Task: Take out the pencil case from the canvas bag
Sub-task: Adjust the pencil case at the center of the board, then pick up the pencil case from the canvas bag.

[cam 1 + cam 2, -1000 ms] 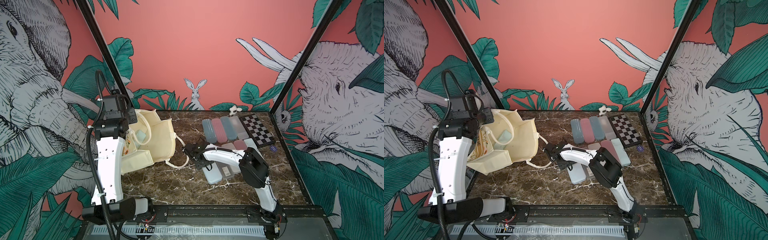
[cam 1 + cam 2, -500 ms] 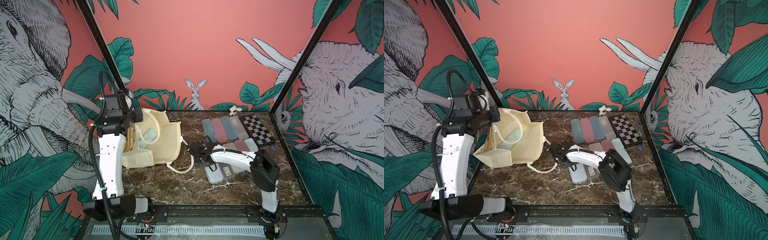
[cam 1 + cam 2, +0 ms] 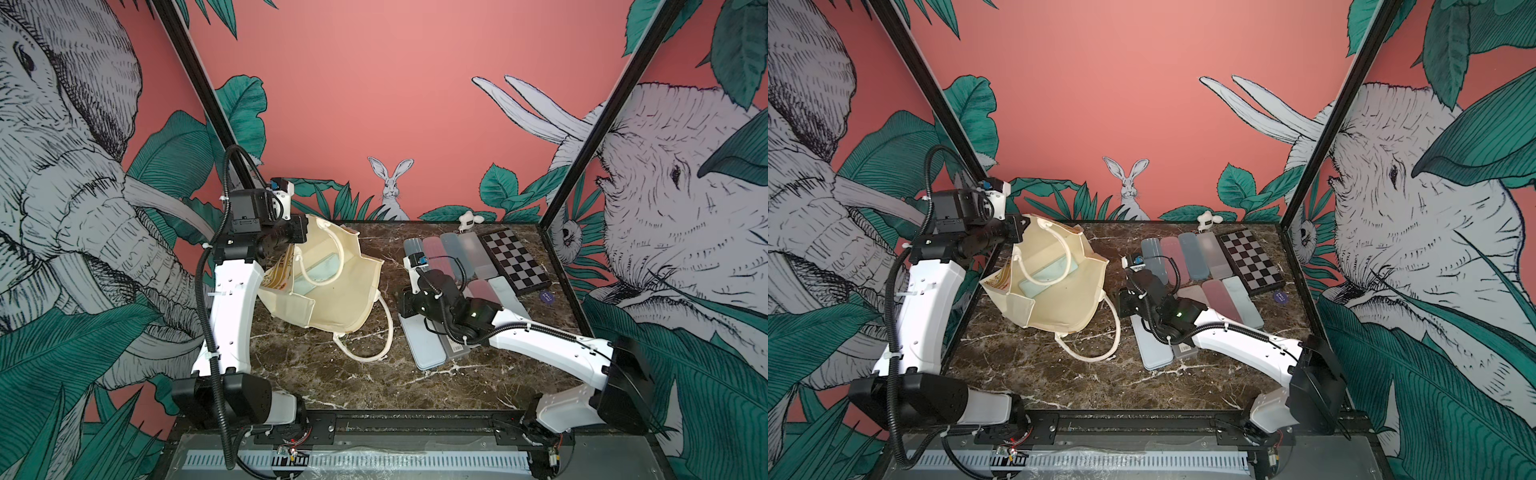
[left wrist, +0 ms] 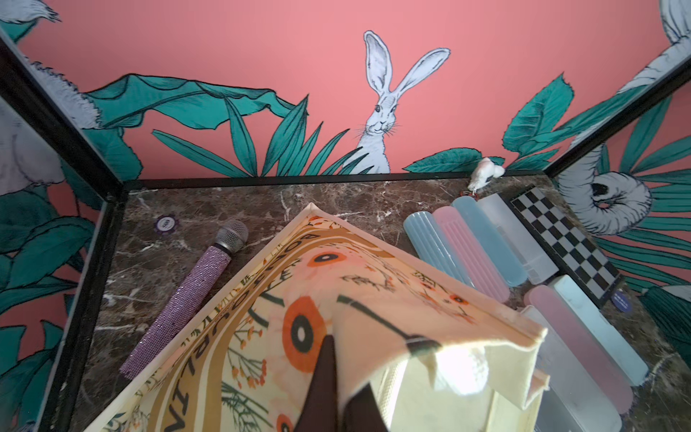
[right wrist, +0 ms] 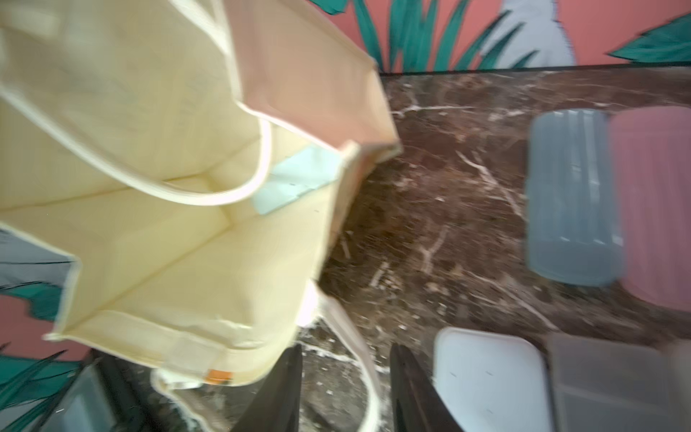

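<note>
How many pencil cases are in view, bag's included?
10 pencil cases: four in the back row beside the checkerboard, three in the middle row, two in front under the right arm, one inside the canvas bag. The arm may hide more.

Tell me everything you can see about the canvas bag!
The canvas bag is cream cloth, with orange flowers, mustard stripes and dark letters outside. It leans tipped on the marble table, mouth open. The left gripper pinches its rim. One loop handle trails on the table. A pale blue pencil case lies inside.
</note>
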